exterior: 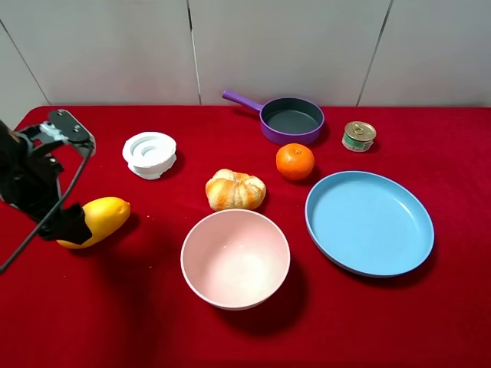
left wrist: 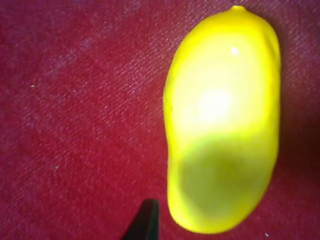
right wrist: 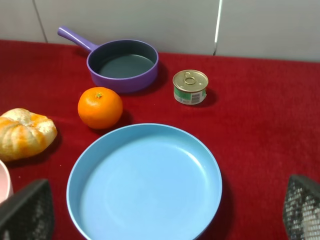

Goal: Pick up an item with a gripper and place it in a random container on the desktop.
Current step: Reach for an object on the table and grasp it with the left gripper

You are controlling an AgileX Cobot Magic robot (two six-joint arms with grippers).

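The yellow mango [exterior: 103, 217] lies on the red cloth [exterior: 138, 307] at the left. My left gripper [exterior: 71, 225] is low over the mango's left end. In the left wrist view the mango [left wrist: 222, 120] lies right of centre and only one black fingertip [left wrist: 146, 221] shows beside it, so the jaw state is unclear. The light-blue plate [exterior: 370, 222] sits at the right, with nothing in it. In the right wrist view the plate [right wrist: 145, 182] lies just ahead of my right gripper [right wrist: 162, 215], which is open and holds nothing. The right gripper is out of the high view.
A pink bowl [exterior: 235, 258] stands at front centre. Behind it are a bread roll [exterior: 235, 190], a tangerine [exterior: 295, 162] and a purple pan [exterior: 290, 119]. A small tin [exterior: 358, 136] is at the back right. A white round object [exterior: 149, 154] is at the back left.
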